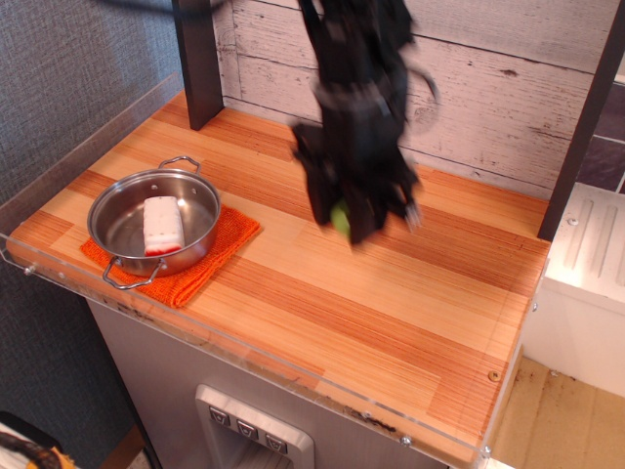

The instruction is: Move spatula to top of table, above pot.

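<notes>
My black gripper hangs over the middle of the striped wood table, blurred by motion. It is shut on the spatula, of which only a bit of lime-green handle shows between the fingers; the grey blade is hidden. The gripper holds it lifted off the wood. The shiny steel pot sits at the left on an orange knitted cloth, with a white and red block inside. The gripper is to the right of the pot, well apart from it.
A dark post stands at the back left corner. A whitewashed plank wall runs behind the table. A clear acrylic rim lines the front and left edges. A white appliance stands off the right side.
</notes>
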`<state>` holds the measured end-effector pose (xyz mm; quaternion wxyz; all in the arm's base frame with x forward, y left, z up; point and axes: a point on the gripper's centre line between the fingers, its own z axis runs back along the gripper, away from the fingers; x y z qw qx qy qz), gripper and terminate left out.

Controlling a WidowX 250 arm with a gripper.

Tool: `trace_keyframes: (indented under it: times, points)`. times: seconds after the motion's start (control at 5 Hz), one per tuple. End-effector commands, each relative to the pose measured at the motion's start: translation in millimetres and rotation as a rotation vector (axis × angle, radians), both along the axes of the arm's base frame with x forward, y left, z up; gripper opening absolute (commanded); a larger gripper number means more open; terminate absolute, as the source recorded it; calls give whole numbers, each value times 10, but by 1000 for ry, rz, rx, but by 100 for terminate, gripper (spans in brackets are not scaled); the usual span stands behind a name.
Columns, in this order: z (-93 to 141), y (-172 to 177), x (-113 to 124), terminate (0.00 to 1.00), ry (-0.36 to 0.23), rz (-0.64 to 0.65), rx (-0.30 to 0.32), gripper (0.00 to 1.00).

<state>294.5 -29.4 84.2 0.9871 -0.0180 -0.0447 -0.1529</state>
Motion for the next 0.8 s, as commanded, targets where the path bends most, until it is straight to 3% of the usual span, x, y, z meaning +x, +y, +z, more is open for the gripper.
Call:
trace_keyframes:
  times: [0.0, 0.2, 0.6]
  points:
    - [-153, 724, 685, 0, 71, 20, 118, 0]
    - [-312, 729, 783, 0, 115, -62, 153, 0]
    - [-371, 780, 774, 0, 138, -147, 187, 0]
